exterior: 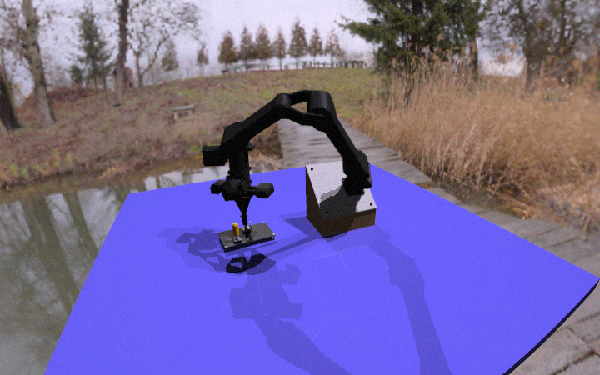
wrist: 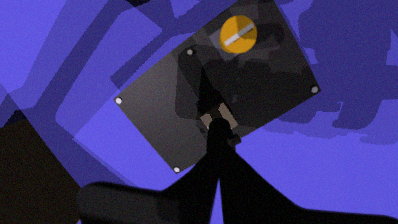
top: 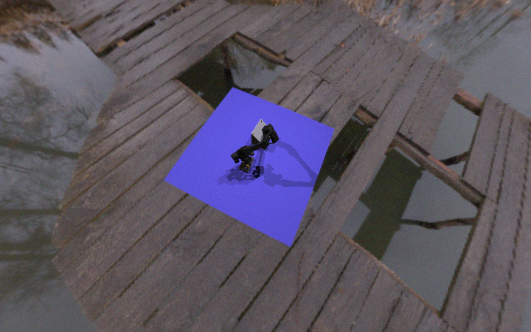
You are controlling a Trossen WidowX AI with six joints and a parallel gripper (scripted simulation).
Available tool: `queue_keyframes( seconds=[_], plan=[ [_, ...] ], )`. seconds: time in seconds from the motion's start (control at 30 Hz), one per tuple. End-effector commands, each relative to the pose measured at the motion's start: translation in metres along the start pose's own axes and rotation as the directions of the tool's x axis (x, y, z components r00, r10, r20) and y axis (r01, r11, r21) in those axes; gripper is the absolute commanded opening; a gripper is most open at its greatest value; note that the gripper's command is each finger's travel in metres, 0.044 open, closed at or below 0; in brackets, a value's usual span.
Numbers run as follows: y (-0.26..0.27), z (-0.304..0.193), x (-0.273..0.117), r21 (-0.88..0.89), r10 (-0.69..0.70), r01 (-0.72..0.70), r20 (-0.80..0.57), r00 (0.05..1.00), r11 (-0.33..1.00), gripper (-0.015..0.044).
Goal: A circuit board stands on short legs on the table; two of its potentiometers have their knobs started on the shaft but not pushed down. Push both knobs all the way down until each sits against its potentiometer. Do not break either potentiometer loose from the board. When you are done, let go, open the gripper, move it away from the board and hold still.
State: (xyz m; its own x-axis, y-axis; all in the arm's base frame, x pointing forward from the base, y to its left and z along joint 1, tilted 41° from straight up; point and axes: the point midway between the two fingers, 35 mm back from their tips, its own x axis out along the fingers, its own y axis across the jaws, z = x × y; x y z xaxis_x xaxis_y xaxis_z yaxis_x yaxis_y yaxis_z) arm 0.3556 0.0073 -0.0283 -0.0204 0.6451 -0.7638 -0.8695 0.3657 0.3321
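The dark circuit board [exterior: 262,232] [wrist: 145,110] stands low on the blue table. A yellow-orange knob [top: 247,166] [exterior: 235,229] [wrist: 238,35] with a pale line across its top stands upright near one end; its seat on the potentiometer is too small to judge. My gripper [exterior: 244,222] [wrist: 220,150] is shut with nothing between its fingers and points straight down over the middle part of the board. Its tips are right over a second potentiometer [wrist: 228,115], whose tan parts show beside them in the wrist view. The fingertips hide that potentiometer's top, so its knob cannot be made out.
The blue table [top: 275,206] [exterior: 339,289] carries the arm's wedge-shaped base [top: 257,128] [exterior: 321,179], which stands right of the board in the exterior view. The yellow knob stands close to the fingers. Dark arm shadows fall across the board and table.
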Motion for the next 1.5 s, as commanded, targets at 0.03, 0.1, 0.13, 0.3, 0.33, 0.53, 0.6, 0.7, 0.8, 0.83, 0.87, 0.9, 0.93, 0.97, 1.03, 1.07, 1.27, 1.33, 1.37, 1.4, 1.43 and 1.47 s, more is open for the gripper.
queue_keyframes(
  seconds=[0.03,0.1,0.13,0.3,0.33,0.53,0.6,0.7,0.8,0.83,0.87,0.9,0.93,0.97,1.03,1.07,1.27,1.33,1.37,1.4,1.43,1.47],
  plan=[
    [-0.0004,0.0021,0.0066,-0.007,0.003,-0.003,0.000,1.000,1.000,0.0000],
    [-0.0004,0.0021,0.0069,-0.007,0.003,-0.003,0.000,1.000,1.000,0.0000],
    [-0.0004,0.0021,0.0069,-0.007,0.003,-0.003,0.000,1.000,1.000,0.0000],
    [-0.0004,0.0021,0.0069,-0.007,0.003,-0.003,0.000,1.000,1.000,0.0000],
    [-0.0004,0.0021,0.0069,-0.007,0.003,-0.003,0.000,1.000,1.000,0.0000],
    [-0.0003,0.0021,0.0086,-0.007,0.003,-0.003,0.000,1.000,1.000,0.0000],
    [-0.0003,0.0021,0.0089,-0.007,0.003,-0.003,0.000,1.000,1.000,0.0000],
    [-0.0003,0.0021,0.0089,-0.007,0.003,-0.003,0.000,1.000,1.000,0.0000],
    [-0.0003,0.0021,0.0089,-0.007,0.003,-0.003,0.000,1.000,1.000,0.0000],
    [-0.0003,0.0021,0.0089,-0.007,0.003,-0.003,0.000,1.000,1.000,0.0000],
    [-0.0003,0.0021,0.0089,-0.007,0.003,-0.003,0.000,1.000,1.000,0.0000],
    [-0.0003,0.0021,0.0089,-0.007,0.003,-0.003,0.000,1.000,1.000,0.0000],
    [-0.0003,0.0021,0.0091,-0.007,0.003,-0.003,0.000,1.000,1.000,0.0000],
    [-0.0003,0.0021,0.0095,-0.007,0.003,-0.003,0.000,1.000,1.000,0.0000],
    [-0.0003,0.0021,0.0107,-0.007,0.003,-0.003,0.000,1.000,1.000,0.0000],
    [-0.0003,0.0021,0.0109,-0.007,0.003,-0.003,0.000,1.000,1.000,0.0000],
    [-0.0003,0.0021,0.0109,-0.007,0.003,-0.003,0.000,1.000,1.000,0.0000],
    [-0.0003,0.0021,0.0109,-0.007,0.003,-0.003,0.000,1.000,1.000,0.0000],
    [-0.0003,0.0021,0.0109,-0.007,0.003,-0.003,0.000,1.000,1.000,0.0000],
    [-0.0003,0.0021,0.0109,-0.007,0.003,-0.003,0.000,1.000,1.000,0.0000],
    [-0.0003,0.0021,0.0111,-0.007,0.003,-0.003,0.000,1.000,1.000,0.0000],
    [-0.0003,0.0021,0.0115,-0.007,0.003,-0.003,0.000,1.000,1.000,0.0000]
  ],
)
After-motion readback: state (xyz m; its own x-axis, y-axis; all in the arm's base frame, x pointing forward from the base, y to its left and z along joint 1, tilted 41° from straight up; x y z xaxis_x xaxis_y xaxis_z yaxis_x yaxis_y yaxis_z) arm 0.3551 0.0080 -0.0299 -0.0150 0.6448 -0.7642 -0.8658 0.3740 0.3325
